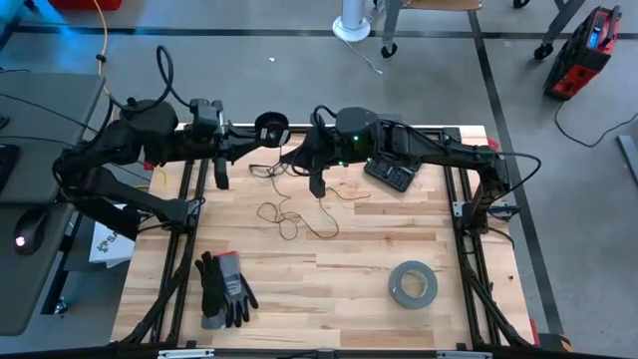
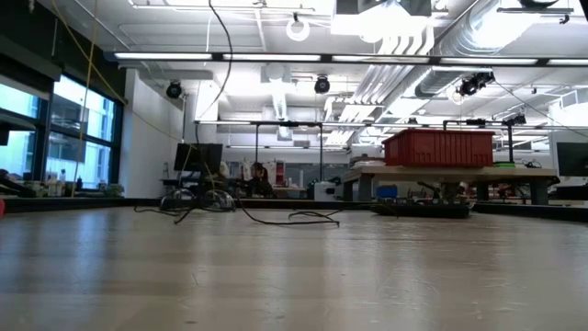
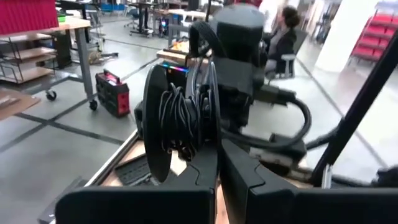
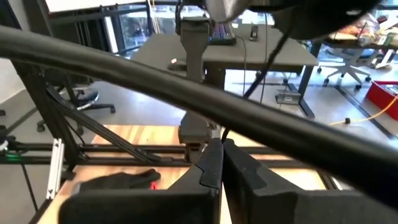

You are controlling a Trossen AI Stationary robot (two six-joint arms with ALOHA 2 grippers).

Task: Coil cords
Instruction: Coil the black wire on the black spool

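Overhead, I saw both arms stretched toward each other along the far edge of the table (image 1: 329, 264), meeting near its middle. I had the left gripper (image 1: 251, 133) extended level, its jaws pressed together on the lower rim of the spool (image 3: 180, 118), which stood upright on edge between the fingers (image 3: 202, 174). Several turns of the cord (image 1: 289, 211) were wound on the spool; the rest lay in loose loops on the wood near the table's centre. I had the right gripper (image 4: 221, 163) just beside the spool, jaws closed on the thin cord. A pair of gloves (image 1: 223, 289) lay at the near left and a grey tape roll (image 1: 413, 284) at the near right.
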